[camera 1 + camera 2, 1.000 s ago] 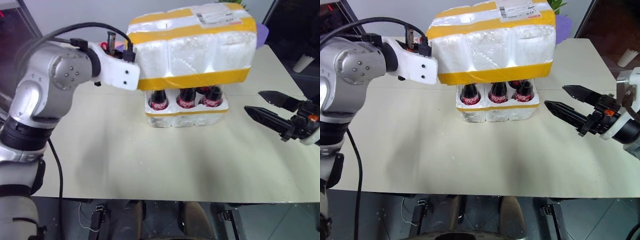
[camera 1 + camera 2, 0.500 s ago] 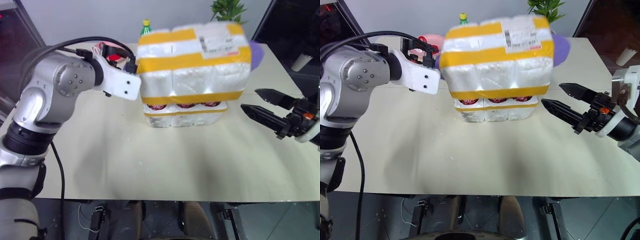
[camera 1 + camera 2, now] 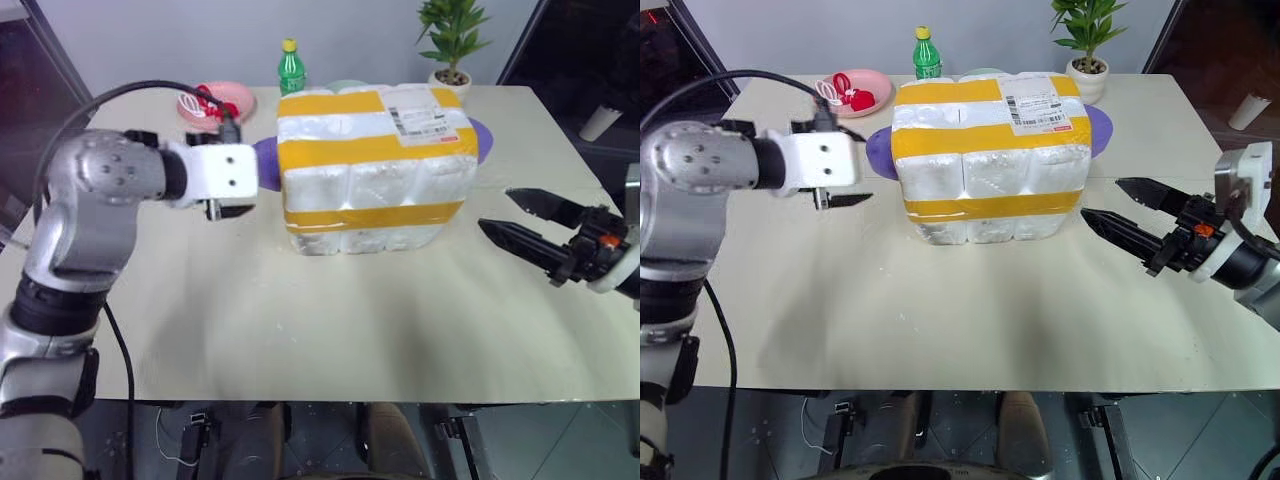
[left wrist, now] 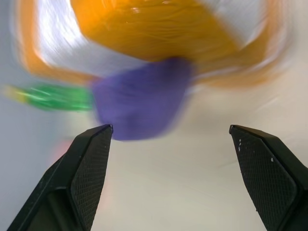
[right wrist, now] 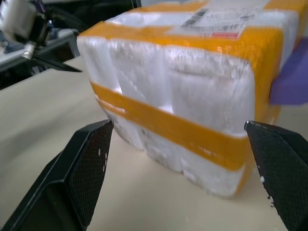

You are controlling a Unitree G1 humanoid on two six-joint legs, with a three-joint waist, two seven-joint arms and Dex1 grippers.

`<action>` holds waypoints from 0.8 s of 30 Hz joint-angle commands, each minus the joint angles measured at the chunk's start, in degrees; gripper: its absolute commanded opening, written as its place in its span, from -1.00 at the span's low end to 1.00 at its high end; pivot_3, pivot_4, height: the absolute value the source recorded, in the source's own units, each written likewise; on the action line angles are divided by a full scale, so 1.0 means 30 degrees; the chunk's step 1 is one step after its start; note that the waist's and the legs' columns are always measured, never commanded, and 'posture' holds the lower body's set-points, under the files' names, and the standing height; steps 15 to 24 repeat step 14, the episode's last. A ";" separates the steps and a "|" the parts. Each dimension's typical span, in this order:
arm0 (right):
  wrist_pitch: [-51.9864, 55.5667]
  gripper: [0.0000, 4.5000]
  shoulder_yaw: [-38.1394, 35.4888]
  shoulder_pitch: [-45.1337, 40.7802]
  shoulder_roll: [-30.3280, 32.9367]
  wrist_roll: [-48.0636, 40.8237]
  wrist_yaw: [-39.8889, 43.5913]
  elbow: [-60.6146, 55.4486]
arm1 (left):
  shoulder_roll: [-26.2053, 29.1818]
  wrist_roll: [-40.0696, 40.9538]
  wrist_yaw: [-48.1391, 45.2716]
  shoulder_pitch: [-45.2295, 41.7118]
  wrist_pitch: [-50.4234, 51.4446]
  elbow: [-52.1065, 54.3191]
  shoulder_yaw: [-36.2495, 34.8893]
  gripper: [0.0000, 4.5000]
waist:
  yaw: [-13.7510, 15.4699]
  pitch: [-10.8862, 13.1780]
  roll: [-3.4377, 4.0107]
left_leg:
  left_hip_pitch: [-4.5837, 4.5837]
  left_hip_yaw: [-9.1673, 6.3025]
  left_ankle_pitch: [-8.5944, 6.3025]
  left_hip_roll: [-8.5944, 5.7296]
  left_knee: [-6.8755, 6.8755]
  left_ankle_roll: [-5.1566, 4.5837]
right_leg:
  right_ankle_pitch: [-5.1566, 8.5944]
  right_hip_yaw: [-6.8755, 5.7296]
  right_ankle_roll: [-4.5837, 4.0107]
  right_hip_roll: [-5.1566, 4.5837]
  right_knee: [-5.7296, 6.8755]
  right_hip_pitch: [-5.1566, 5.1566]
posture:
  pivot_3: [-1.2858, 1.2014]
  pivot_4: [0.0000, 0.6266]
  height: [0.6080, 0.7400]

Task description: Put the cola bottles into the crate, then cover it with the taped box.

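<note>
The taped box (image 3: 370,165), white foam with broad yellow bands and a shipping label on top, sits squarely over the crate in the middle of the table. Only the crate's lower white wall (image 3: 360,238) shows under the box's bottom band. The cola bottles are hidden inside. My left gripper (image 4: 171,127) is open and empty, off the box's left side with a gap to it, and it also shows as the left gripper (image 3: 840,198) from the head. My right gripper (image 3: 497,210) is open and empty, level, pointing at the box's right side a short way off.
Behind the box lie a green soda bottle (image 3: 290,68) and a pink bowl (image 3: 217,100) with red contents. A potted plant (image 3: 450,40) stands at the back right. The table's front edge is near.
The taped box came down from above the bottles onto the crate, hiding them. My left gripper let go of the box, opened and drew back to the left. The right gripper stayed put.
</note>
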State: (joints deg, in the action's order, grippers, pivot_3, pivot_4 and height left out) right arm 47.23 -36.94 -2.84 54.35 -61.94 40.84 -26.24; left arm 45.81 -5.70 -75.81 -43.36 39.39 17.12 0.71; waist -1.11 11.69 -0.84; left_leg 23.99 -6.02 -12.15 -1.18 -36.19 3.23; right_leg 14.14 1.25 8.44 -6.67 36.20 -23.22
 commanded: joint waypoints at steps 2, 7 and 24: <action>-0.0326 1.00 -0.1309 0.0433 0.1102 0.0530 0.1458 0.0069 | 0.1933 0.8378 -0.4707 0.1158 0.5275 -0.1162 -0.5645 0.80 | -0.0105 0.0001 0.0003 | -0.0005 -0.0001 0.0000 0.0006 0.0004 0.0000 | 0.0002 -0.0003 -0.0003 0.0006 -0.0001 -0.0001 | 0.03 -0.52 0.98; -0.0352 1.00 -0.0996 -0.0051 0.2330 0.0984 0.3334 0.1194 | 0.4588 1.1580 -0.5561 0.2060 0.5147 -0.5205 -0.4671 0.80 | 0.0034 0.0003 0.0014 | -0.0079 0.0014 -0.0001 0.0011 0.0026 0.0000 | 0.0016 0.0003 -0.0029 0.0003 -0.0004 0.0047 | 0.03 -0.52 0.98; -0.0324 1.00 0.0057 -0.1160 0.2849 0.1663 0.4571 0.2235 | 0.3951 1.1549 -0.4665 0.0556 0.3405 -0.7248 -0.3050 0.80 | 0.0136 -0.0004 -0.0017 | -0.0095 0.0012 -0.0002 0.0008 0.0015 0.0002 | 0.0044 -0.0003 -0.0081 -0.0006 -0.0055 0.0110 | 0.03 -0.52 0.98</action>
